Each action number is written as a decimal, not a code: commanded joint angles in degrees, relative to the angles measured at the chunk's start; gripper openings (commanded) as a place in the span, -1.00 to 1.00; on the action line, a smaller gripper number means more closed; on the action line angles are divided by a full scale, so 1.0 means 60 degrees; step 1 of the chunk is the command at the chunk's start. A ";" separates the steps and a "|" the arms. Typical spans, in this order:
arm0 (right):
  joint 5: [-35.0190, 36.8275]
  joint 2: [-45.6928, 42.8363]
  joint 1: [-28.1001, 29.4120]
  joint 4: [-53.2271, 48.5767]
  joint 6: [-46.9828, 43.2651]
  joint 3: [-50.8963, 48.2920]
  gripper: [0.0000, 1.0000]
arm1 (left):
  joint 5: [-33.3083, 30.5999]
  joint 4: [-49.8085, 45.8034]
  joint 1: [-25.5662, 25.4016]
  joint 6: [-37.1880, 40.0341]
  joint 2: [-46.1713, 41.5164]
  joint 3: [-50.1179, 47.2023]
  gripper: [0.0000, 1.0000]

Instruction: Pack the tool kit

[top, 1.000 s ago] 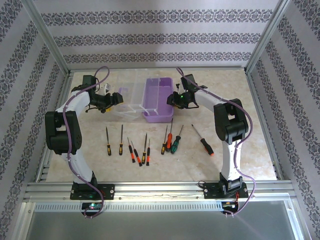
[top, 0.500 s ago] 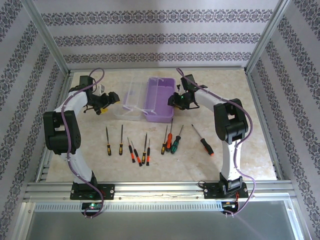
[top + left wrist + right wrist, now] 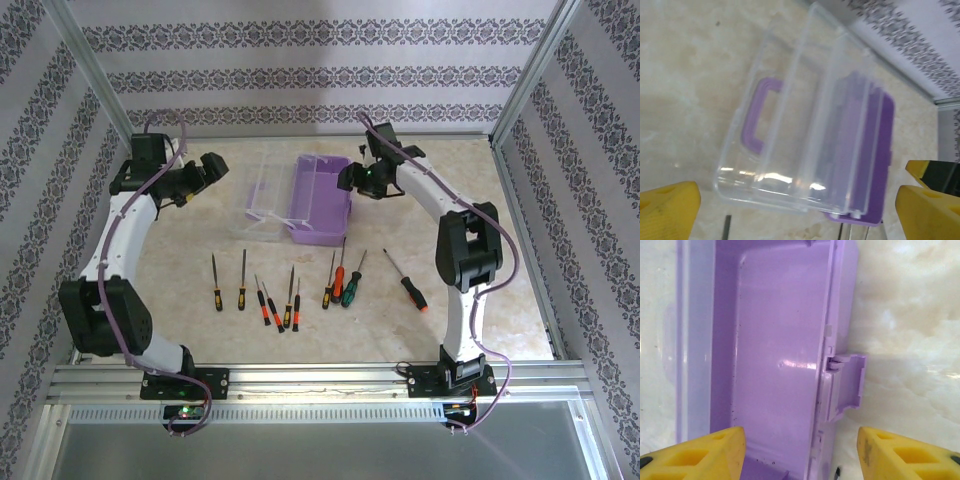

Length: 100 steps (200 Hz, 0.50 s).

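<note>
The tool kit's purple box (image 3: 322,200) stands open at the back middle of the table. Its clear lid (image 3: 268,200) is swung out to the left, purple handle (image 3: 758,116) on top. The box inside (image 3: 775,350) holds nothing, and its latch (image 3: 846,384) hangs on the right wall. Several screwdrivers (image 3: 290,296) lie in a row in front, a green-handled one (image 3: 351,288) among them. My left gripper (image 3: 210,166) is open, left of the lid and apart from it. My right gripper (image 3: 800,456) is open above the box's right wall.
One black and red screwdriver (image 3: 409,284) lies apart at the right of the row. An aluminium frame (image 3: 320,372) borders the marble table (image 3: 500,260), with patterned walls behind and at both sides.
My left gripper has opened, let go of the lid and drawn back to the far left. My right gripper has opened and lifted off the box's right side.
</note>
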 commanded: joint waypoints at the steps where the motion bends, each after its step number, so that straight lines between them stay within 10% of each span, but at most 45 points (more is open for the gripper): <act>1: 0.1090 -0.0953 -0.0071 -0.1323 -0.0613 0.0028 0.24 | -0.0090 0.0172 -0.0606 -0.0457 -0.0309 0.0077 1.00; 61: 0.3004 -0.4969 -0.0704 -0.1679 -0.1048 -0.4950 0.30 | 0.1096 0.1198 -0.4232 0.0249 0.0548 0.0187 0.97; 100: 0.3000 -0.7068 -0.1395 -0.1275 -0.0757 -0.6884 0.39 | 0.1275 0.2662 -0.4495 -0.0513 0.0056 -0.1093 1.00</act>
